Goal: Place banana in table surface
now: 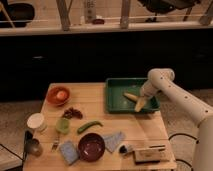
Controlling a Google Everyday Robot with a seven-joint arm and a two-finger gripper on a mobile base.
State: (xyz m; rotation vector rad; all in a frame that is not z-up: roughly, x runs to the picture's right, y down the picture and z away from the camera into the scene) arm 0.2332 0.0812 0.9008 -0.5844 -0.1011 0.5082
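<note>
The pale-yellow banana [131,96] lies inside the dark-green tray [116,98] at the back right of the light wood table surface [95,107]. My gripper [139,104] reaches down from the white arm on the right and sits in the tray just right of the banana, close to its near end. Whether it touches the banana cannot be told.
On the table: an orange bowl [58,94] with food, a dark red cluster [73,113], a green vegetable [89,126], a green cup [62,124], a white cup [36,121], a maroon bowl [91,145], blue sponge and cloth, a wooden box [149,153].
</note>
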